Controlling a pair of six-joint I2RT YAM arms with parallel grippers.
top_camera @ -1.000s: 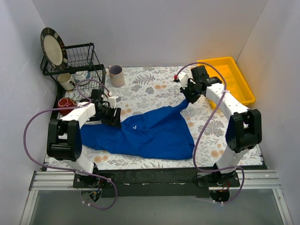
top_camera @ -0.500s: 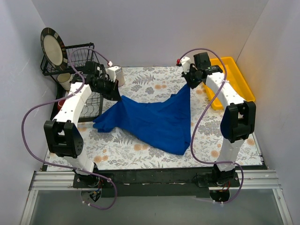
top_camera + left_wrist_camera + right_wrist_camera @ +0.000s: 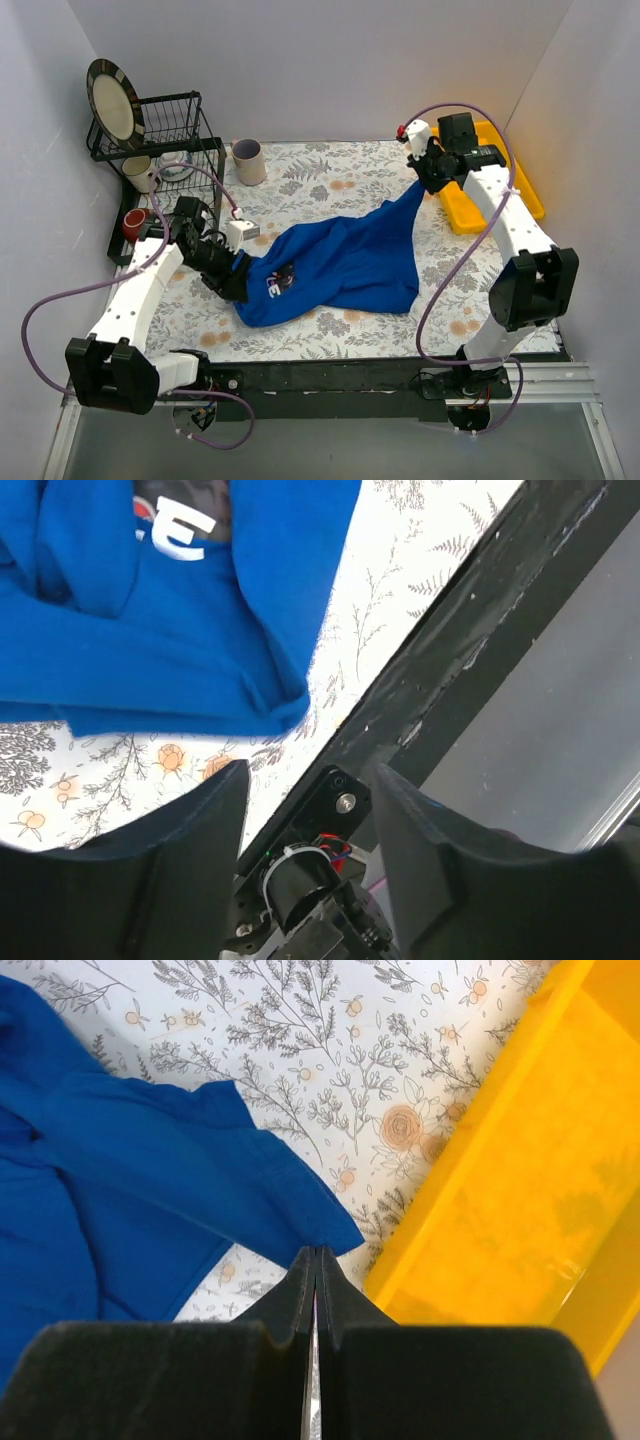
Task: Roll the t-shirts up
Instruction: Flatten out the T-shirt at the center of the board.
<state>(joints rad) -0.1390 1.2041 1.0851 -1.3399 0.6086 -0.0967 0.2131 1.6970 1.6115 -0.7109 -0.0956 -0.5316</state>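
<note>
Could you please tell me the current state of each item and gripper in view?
t-shirt: unrolled, lying crumpled on the table, print facing up.
left gripper: open, holding nothing.
right gripper: shut on a corner of the t-shirt.
plate: standing on edge in the rack.
pale mug: upright on the table.
yellow bin: empty as far as it shows.

"How's the t-shirt [image 3: 340,265] lying?"
"I've got one, royal blue, crumpled and unrolled across the floral table [image 3: 330,170]. Its far-right corner is drawn up into a peak."
"Any print?"
"I see white lettering [image 3: 170,535] at the bunched near-left end."
</note>
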